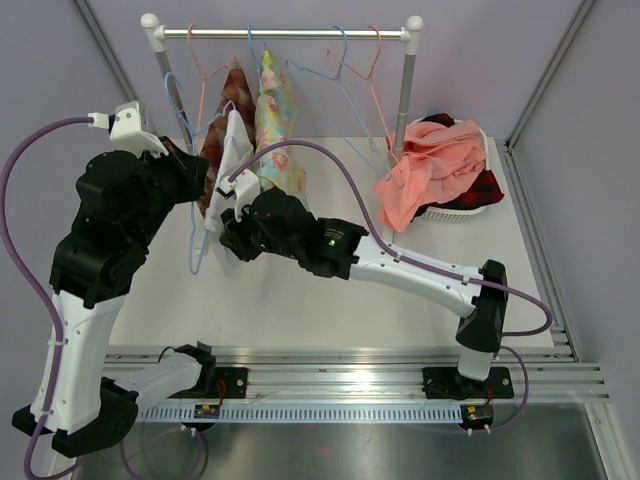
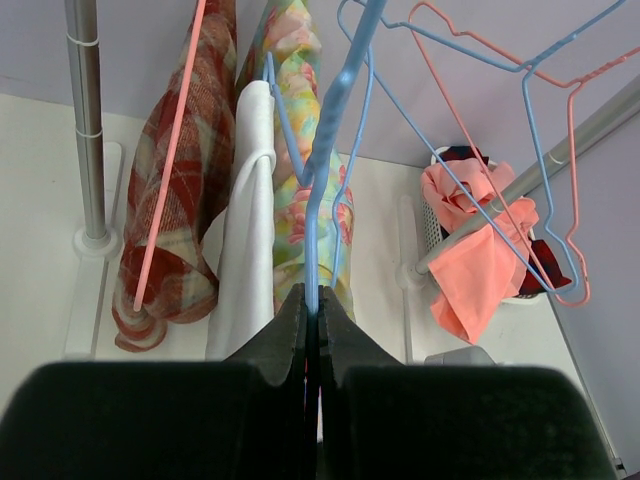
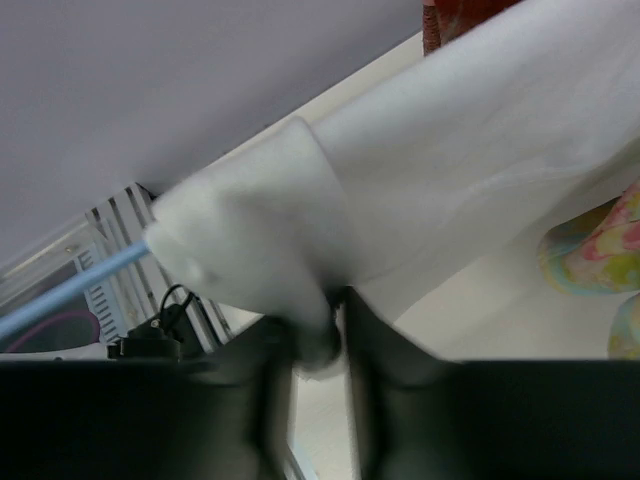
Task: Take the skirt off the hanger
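Closest to the lens in the left wrist view, the left pincer (image 2: 312,305) is clenched tight on a thin light blue wire hanger (image 2: 335,130), which rises straight up out of its black fingers. Just left of that wire hangs the task's garment, a plain white cloth skirt (image 2: 245,250), draped over the hanger between a red plaid garment (image 2: 190,170) and a bright floral one (image 2: 305,90).

From the right wrist view, the right pincer (image 3: 322,335) is grasping a bunched fold of the white skirt, and a bare end of blue wire pokes out of the cloth to the left. Seen from above, both pincers meet in front of the metal-posted clothes rack (image 1: 285,33), over the pale table (image 1: 330,290). A white basket of pink and red clothes (image 1: 450,175) sits well apart to the right.

As I judge it, the skirt is not yet off. To do this well, I would hold the left arm steady as an anchor and draw the right arm along the wire toward its free end, so the cloth slides rather than drags. Neighbouring garments could snag.
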